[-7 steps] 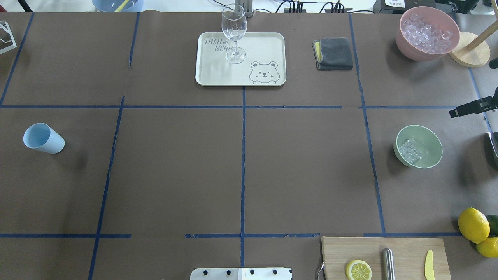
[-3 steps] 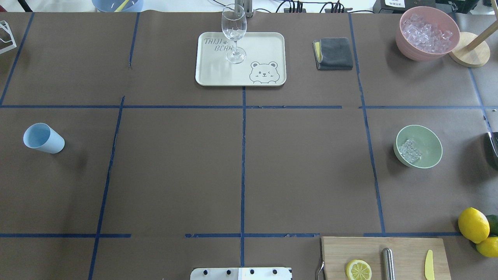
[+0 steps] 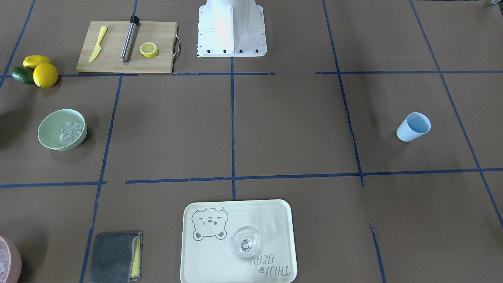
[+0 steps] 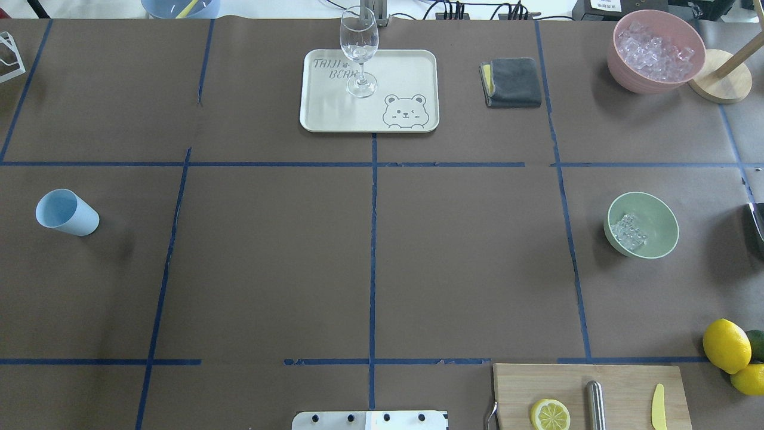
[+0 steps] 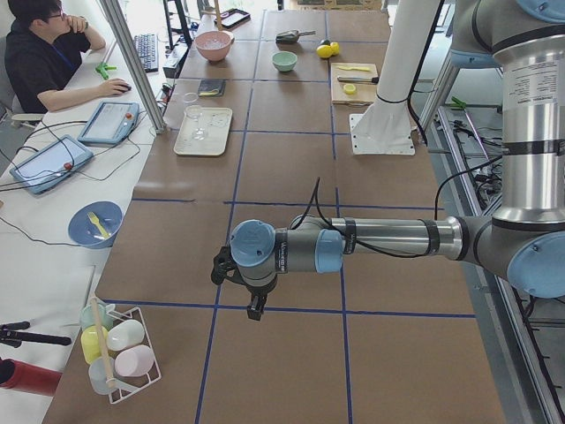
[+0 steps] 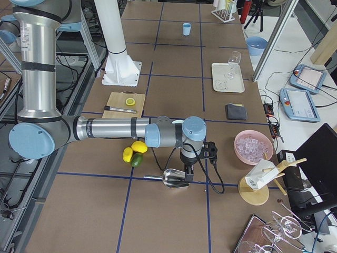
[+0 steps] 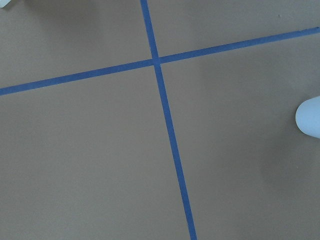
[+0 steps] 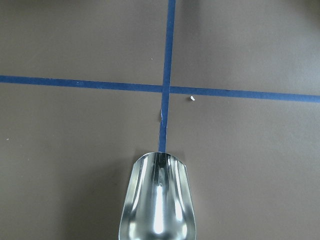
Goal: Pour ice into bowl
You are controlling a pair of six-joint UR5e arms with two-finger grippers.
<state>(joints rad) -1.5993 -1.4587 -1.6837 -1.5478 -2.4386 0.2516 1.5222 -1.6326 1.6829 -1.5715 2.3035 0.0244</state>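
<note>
The mint-green bowl [image 4: 643,225] [image 3: 62,129] [image 5: 284,61] stands upright on the robot's right side of the table. A small heap of clear ice [image 4: 628,232] [image 3: 72,131] lies inside it. An empty metal scoop [image 8: 157,200] [image 6: 174,178] rests low at the table's right end, beyond the bowl. My right gripper [image 6: 188,178] hangs right at the scoop, and I cannot tell whether it is open or shut. My left gripper [image 5: 254,309] points down over bare table at the far left end, its state also unclear.
A pink container of ice [image 4: 655,51] stands at the back right beside a wooden stand [image 4: 722,77]. A wine glass [image 4: 359,54] stands on a tray [image 4: 406,71]. Also present: grey cloth [image 4: 512,82], blue cup [image 4: 65,213], cutting board [image 4: 627,382], lemons [image 4: 726,345].
The dark tip of my right gripper, at the overhead view's right edge a second ago, has moved out of that view. Bowl, ice and cup have not moved.
</note>
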